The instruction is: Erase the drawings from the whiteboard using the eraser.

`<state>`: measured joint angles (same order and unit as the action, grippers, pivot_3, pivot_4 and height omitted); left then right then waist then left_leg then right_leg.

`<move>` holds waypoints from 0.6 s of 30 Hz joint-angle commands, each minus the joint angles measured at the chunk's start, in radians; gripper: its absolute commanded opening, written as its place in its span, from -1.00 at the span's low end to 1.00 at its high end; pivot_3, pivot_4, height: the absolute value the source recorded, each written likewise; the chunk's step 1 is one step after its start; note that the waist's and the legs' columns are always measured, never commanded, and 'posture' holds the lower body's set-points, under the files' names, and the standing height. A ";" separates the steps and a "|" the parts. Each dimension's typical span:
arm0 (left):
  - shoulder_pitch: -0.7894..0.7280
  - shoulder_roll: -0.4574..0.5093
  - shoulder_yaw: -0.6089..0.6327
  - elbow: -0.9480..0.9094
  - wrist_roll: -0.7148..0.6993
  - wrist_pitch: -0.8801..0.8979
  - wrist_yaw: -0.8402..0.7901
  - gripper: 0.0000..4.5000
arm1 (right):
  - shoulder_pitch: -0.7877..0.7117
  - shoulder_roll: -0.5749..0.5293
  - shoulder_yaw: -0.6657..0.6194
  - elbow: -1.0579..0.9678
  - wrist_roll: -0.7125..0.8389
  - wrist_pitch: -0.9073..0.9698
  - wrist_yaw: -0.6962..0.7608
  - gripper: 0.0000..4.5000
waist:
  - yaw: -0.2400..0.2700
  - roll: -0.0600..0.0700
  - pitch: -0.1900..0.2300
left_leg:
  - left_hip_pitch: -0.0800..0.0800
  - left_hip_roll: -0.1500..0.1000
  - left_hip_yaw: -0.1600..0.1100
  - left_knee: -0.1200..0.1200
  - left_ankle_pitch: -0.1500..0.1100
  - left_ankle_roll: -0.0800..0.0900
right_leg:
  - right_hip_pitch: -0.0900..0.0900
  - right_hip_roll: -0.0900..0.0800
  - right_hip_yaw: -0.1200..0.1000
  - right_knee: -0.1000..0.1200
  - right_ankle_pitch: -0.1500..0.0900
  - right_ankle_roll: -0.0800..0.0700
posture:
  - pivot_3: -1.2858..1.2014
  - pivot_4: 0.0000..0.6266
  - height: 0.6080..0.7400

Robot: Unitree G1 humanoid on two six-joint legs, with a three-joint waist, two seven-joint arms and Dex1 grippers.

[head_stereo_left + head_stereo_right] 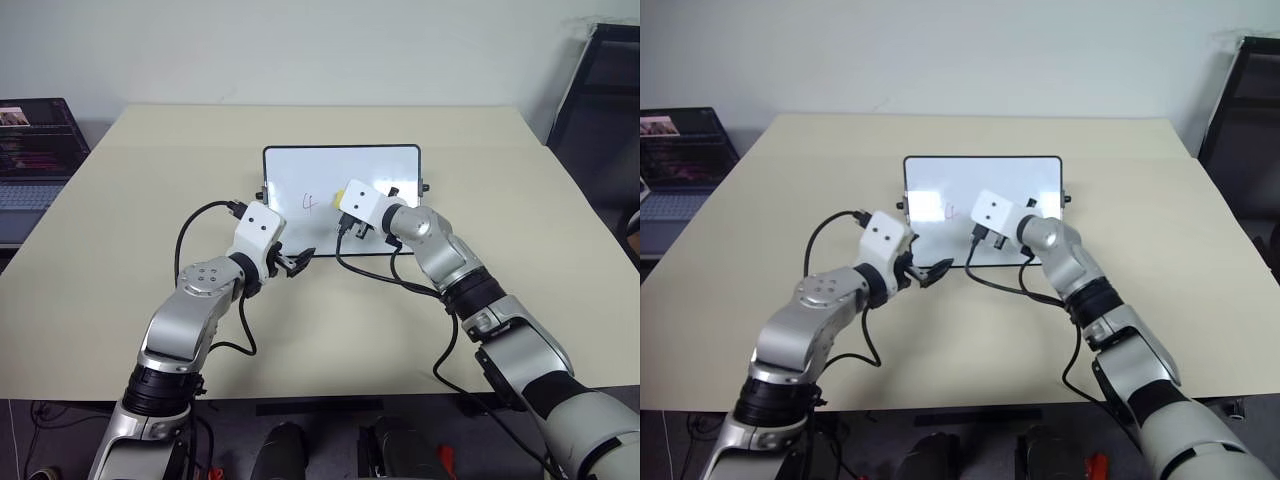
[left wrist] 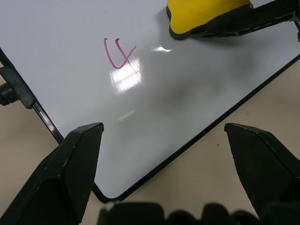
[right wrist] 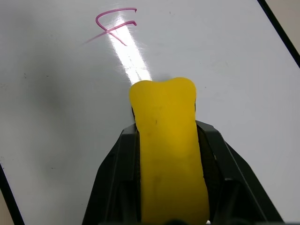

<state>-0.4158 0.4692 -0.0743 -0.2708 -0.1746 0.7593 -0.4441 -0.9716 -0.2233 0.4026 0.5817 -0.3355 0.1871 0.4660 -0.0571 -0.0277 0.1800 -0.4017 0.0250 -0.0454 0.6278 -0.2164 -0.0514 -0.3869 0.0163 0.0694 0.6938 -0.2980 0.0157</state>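
The whiteboard (image 1: 380, 168) lies flat at the middle of the beige table. One drawing shows on it, a reddish "4" (image 2: 119, 54), also seen as the mark (image 3: 115, 23) ahead of the eraser. My right gripper (image 3: 166, 133) is shut on the yellow eraser (image 3: 168, 154), holding it over the board's middle, just right of the "4" (image 1: 310, 203). The eraser's dark underside (image 2: 187, 33) sits close to the board surface; I cannot tell if it touches. My left gripper (image 1: 296, 263) stands open at the board's near left corner with nothing between its fingers (image 2: 79, 164).
A laptop (image 1: 35, 150) sits off the table's left edge. A black frame (image 1: 605, 90) stands at the far right. Black cables (image 1: 390, 275) hang from both wrists over the table (image 1: 150, 200) in front of the board.
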 commanded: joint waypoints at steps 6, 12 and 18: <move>0.031 0.003 0.057 -0.020 0.007 -0.029 0.029 1.00 | 0.120 -0.040 -0.138 -0.227 0.099 0.058 0.016 -0.47 | 0.003 0.000 0.000 | 0.000 0.000 -0.002 0.000 0.000 0.000 | 0.001 0.000 0.000 -0.001 0.000 0.000 | 0.03 -0.52 1.00; 0.087 -0.018 0.113 -0.013 0.005 -0.082 0.073 1.00 | 0.267 -0.034 -0.257 -0.511 0.241 0.185 0.057 -0.47 | 0.004 0.000 0.000 | -0.005 0.000 -0.004 0.000 0.000 0.000 | -0.002 0.000 0.000 -0.002 0.000 0.000 | 0.03 -0.52 1.00; 0.146 -0.051 0.191 -0.020 -0.052 -0.191 0.052 1.00 | 0.532 -0.029 -0.339 -0.785 0.368 0.245 0.056 -0.47 | 0.011 0.000 0.000 | -0.005 0.001 -0.005 0.000 0.000 0.000 | 0.000 0.000 -0.002 -0.006 0.000 0.000 | 0.03 -0.52 1.00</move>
<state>-0.2671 0.4254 0.0803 -0.2639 -0.2097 0.6219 -0.3857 -0.4679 -0.2575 0.0888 -0.1212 -0.0079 0.4403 0.5222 -0.0461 -0.0279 0.1800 -0.4082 0.0252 -0.0502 0.6277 -0.2167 -0.0517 -0.3882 0.0157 0.0677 0.6875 -0.2979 0.0157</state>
